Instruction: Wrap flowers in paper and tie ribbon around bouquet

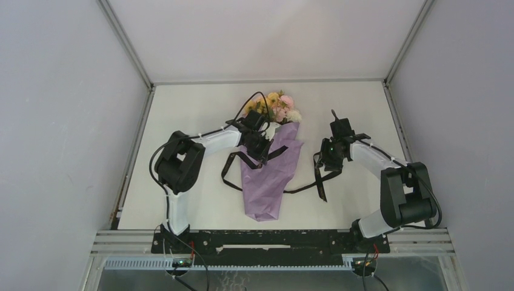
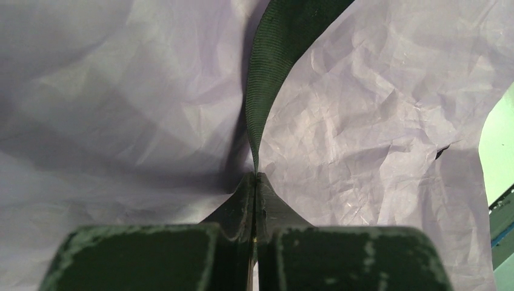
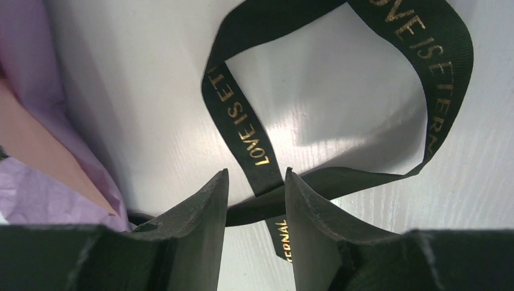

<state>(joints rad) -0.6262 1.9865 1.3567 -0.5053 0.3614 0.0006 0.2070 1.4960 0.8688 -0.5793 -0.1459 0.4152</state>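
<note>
The bouquet (image 1: 271,159) lies in the middle of the white table (image 1: 194,115), with its closed narrow end towards the arm bases and its open end away from them. The flowers (image 1: 277,107), pink, yellow and cream with some green leaves, come out of the far end of the cone of lilac-purple paper (image 1: 265,193). In the right wrist view we see also a strip of the pink face of this paper at the left edge. The black ribbon (image 3: 241,124) carries gold letters. We can read "LOVE IS ET" on one stretch, "LOVE IS ETER" on the curve above it, and "TERNAL" on a piece lower down. From above, the ribbon makes one loop on the table left of the cone, crosses the cone, and makes a second loop on the right side. The left arm (image 1: 212,140) reaches in from the left over the upper part of the cone. The left gripper (image 2: 256,177) is closed and pinches the ribbon at its fingertips, just above the crumpled paper. The right arm (image 1: 377,157) is bent in from the right, well apart from the cone. The right gripper (image 3: 255,174) points down at the table with its jaws apart, and the lettered band passes through the gap between them.
</note>
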